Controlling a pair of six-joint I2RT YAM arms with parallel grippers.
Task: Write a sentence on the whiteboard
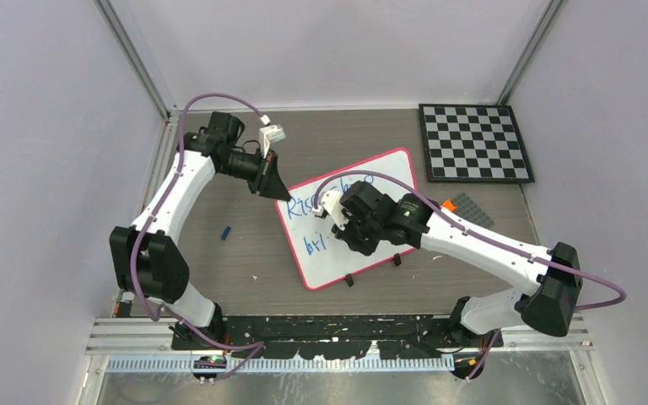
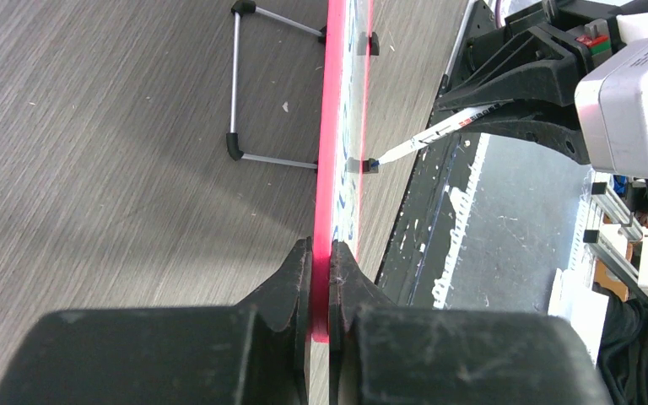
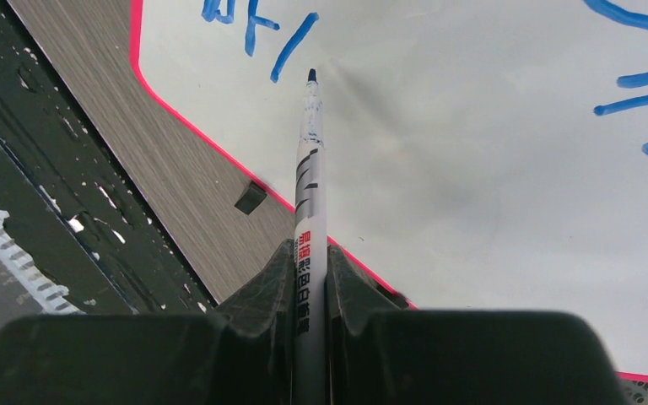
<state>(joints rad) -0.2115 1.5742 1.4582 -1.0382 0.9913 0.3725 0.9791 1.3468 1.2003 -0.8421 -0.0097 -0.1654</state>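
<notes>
Blue "bri" of sentence on whiteboard, beside marker

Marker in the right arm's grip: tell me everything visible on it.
The marker is a slim white pen, plastic by the look, with black stripes and red and black print on the barrel. It is uncapped, with a dark tip. The right fingers clamp its barrel. It points at the whiteboard, tip just off the surface beside the blue strokes, not touching.

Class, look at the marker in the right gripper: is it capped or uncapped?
Uncapped: the marker shows its bare dark tip beside blue strokes on the whiteboard.
</notes>
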